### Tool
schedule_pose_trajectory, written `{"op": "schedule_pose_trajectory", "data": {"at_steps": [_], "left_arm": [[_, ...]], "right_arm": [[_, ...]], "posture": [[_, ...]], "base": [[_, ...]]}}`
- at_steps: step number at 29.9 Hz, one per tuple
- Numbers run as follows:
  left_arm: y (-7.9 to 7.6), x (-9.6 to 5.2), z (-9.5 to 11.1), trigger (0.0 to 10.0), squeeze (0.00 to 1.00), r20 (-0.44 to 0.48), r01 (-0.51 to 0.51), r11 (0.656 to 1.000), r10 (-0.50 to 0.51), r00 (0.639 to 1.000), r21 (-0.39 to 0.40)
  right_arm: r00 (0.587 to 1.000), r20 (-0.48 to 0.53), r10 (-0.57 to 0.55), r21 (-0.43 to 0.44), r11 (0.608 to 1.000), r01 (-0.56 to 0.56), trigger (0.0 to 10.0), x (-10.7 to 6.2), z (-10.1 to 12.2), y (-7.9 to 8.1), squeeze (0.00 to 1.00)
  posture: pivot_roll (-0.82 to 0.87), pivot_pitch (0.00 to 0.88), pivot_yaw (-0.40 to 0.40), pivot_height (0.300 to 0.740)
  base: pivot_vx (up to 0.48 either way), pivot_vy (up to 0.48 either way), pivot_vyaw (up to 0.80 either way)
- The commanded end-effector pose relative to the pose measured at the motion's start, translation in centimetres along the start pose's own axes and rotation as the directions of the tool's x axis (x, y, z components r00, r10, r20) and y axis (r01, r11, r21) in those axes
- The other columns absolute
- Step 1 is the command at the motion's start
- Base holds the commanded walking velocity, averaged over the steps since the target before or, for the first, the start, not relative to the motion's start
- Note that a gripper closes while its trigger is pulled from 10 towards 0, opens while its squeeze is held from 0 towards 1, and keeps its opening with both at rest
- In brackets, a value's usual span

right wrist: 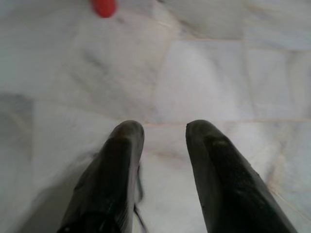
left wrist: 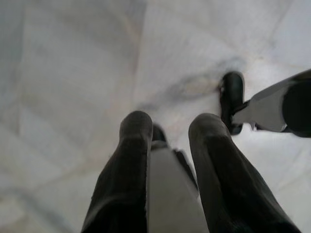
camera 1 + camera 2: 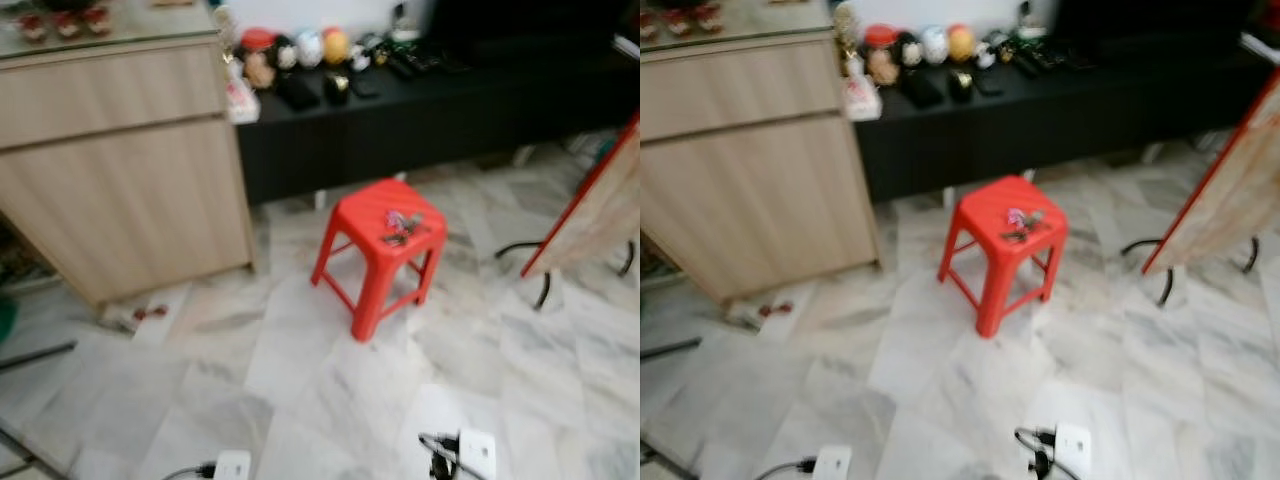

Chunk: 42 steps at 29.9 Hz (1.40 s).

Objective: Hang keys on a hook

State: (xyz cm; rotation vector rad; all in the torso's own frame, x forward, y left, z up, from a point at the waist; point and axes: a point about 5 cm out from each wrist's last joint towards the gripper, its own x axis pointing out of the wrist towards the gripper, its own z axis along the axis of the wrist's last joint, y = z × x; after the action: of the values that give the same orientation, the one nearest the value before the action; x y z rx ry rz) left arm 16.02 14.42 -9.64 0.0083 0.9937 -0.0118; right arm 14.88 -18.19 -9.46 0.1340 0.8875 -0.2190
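A bunch of keys [image 3: 401, 226] with a pink tag lies on the seat of a red plastic stool [image 3: 372, 213] standing on the marble floor ahead of me. My left gripper [image 2: 170, 126] hangs open over bare floor tiles, nothing between its fingers. My right gripper [image 1: 164, 130] is open too, pointing down at the floor, with a red stool foot [image 1: 104, 7] at the frame's edge. No hook can be made out in these blurred views.
A wooden cabinet [image 3: 120, 150] stands at the left. A low black shelf [image 3: 420, 100] with small ornaments runs along the back wall. A red-edged board on a black stand [image 3: 590, 210] leans at the right. White parts of my two arms with cables [image 3: 470, 452] show above the near floor.
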Motion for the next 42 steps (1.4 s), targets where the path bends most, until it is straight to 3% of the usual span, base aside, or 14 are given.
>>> {"op": "schedule_pose_trajectory", "data": {"at_steps": [1, 12, 17, 18, 24, 29, 42], "left_arm": [[-0.2, -0.2, -1.1, 10.0, 0.00, -0.039, 0.014, 1.000, -0.014, 0.999, 0.003], [1.3, 0.0, 0.1, 10.0, 0.00, -0.024, 0.010, 1.000, -0.010, 1.000, 0.003], [3.1, 0.0, 0.3, 10.0, 0.00, -0.021, -0.001, 1.000, 0.001, 1.000, 0.002], [4.2, -0.2, 0.4, 10.0, 0.00, -0.022, -0.010, 1.000, 0.010, 1.000, 0.001], [7.4, -0.7, 0.3, 10.0, 0.00, -0.028, -0.055, 0.998, 0.055, 0.998, 0.002], [7.9, -0.8, -0.1, 10.0, 0.00, -0.040, -0.064, 0.998, 0.064, 0.997, 0.000], [7.0, -0.7, -0.4, 10.0, 0.00, -0.032, -0.069, 0.997, 0.070, 0.997, 0.036]], "right_arm": [[1.000, 0.007, 0.008, 0.001, 1.000, -0.008, 10.0, 0.1, 0.3, 0.3, 0.00], [1.000, 0.013, 0.000, 0.018, 1.000, 0.000, 10.0, 0.2, 0.7, 0.6, 0.00], [1.000, 0.018, -0.008, 0.026, 1.000, 0.008, 10.0, 0.3, 1.0, 0.7, 0.00], [1.000, 0.021, -0.008, 0.026, 1.000, 0.008, 10.0, 0.4, 1.1, 0.7, 0.00], [1.000, 0.026, -0.009, 0.026, 1.000, 0.009, 10.0, 0.5, 1.4, 0.7, 0.00], [1.000, 0.022, -0.015, 0.031, 0.999, 0.014, 10.0, 0.5, 1.3, 0.7, 0.00], [1.000, 0.011, -0.029, 0.040, 0.999, 0.028, 10.0, 0.3, 0.7, 0.7, 0.00]], "posture": [[-0.05, 0.072, -0.046, 0.740], [-0.05, 0.082, -0.040, 0.740], [-0.06, 0.073, -0.038, 0.740], [-0.06, 0.071, -0.039, 0.740], [-0.06, 0.065, -0.044, 0.740], [-0.06, 0.059, -0.037, 0.740], [-0.06, 0.064, -0.029, 0.740]], "base": [[0.368, 0.000, 0.00], [0.371, 0.000, 0.00], [0.373, 0.000, 0.00], [0.371, 0.000, 0.00], [0.302, 0.000, 0.00], [0.000, 0.000, 0.00], [0.000, -0.188, 0.00]]}}
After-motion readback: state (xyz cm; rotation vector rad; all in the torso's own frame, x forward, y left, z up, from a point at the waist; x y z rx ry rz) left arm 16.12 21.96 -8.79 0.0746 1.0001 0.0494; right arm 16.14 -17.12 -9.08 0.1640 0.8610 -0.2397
